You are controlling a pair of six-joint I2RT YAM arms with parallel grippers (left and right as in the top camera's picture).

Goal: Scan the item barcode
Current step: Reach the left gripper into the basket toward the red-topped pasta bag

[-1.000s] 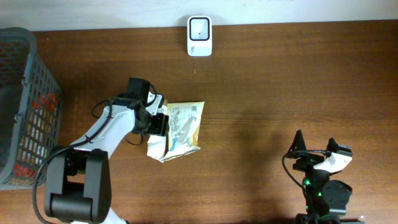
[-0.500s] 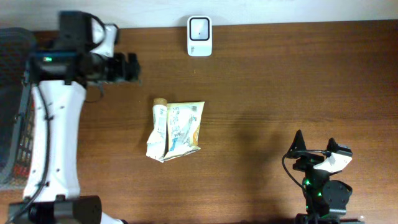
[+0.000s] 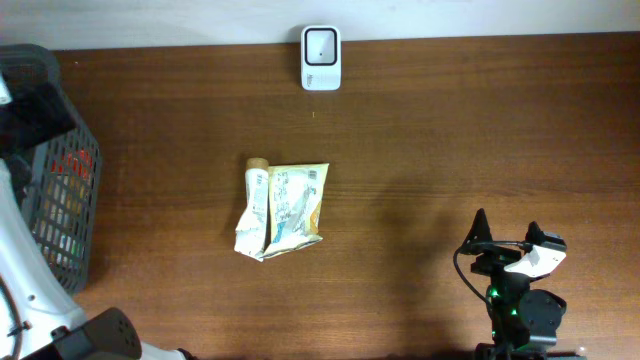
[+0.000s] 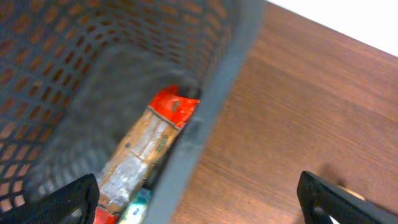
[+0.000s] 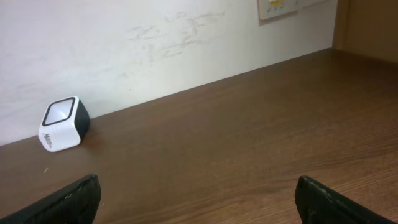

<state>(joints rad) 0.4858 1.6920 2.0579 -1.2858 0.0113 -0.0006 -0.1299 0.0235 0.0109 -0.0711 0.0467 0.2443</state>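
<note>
Left gripper (image 4: pixel 199 202) spread wide, empty, over basket (image 4: pixel 214 99) at the left edge, having swung there from upper left. Packet (image 3: pixel 285 208) lies unmoved left of centre. Right gripper (image 3: pixel 506 232) spread, empty, lower right.

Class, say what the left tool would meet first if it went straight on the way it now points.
Most likely the rim of the basket, dead ahead of the left tool; depth is unclear.

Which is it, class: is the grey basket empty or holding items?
Holding items. The left wrist view shows a red-and-tan packet lying inside the basket.
</note>
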